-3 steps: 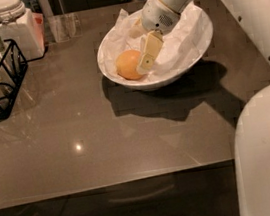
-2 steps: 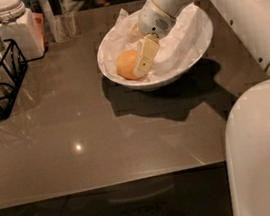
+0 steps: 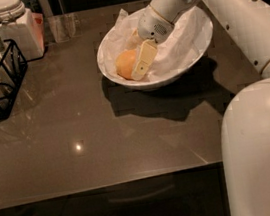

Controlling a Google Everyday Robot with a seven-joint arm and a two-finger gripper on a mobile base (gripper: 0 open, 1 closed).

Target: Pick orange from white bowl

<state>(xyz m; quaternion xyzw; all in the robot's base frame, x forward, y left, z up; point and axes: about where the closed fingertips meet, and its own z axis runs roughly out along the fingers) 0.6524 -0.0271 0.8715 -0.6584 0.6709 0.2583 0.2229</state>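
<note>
— Where is the gripper [image 3: 139, 68] sitting?
— It is reaching down into the white bowl [image 3: 181, 76], lying against the orange [image 3: 125, 64] at the fruit's 3 o'clock side.
— Are the jaws gripping?
— No (they are wide open).
— And the orange?
— It is resting on crumpled paper [image 3: 185, 37] at the bowl's 9 o'clock side. The bowl is sitting toward 1 o'clock on the desk [image 3: 104, 140]; a white lidded jar [image 3: 12, 27] is standing at 11, a black wire rack [image 3: 0, 84] at 9.
</note>
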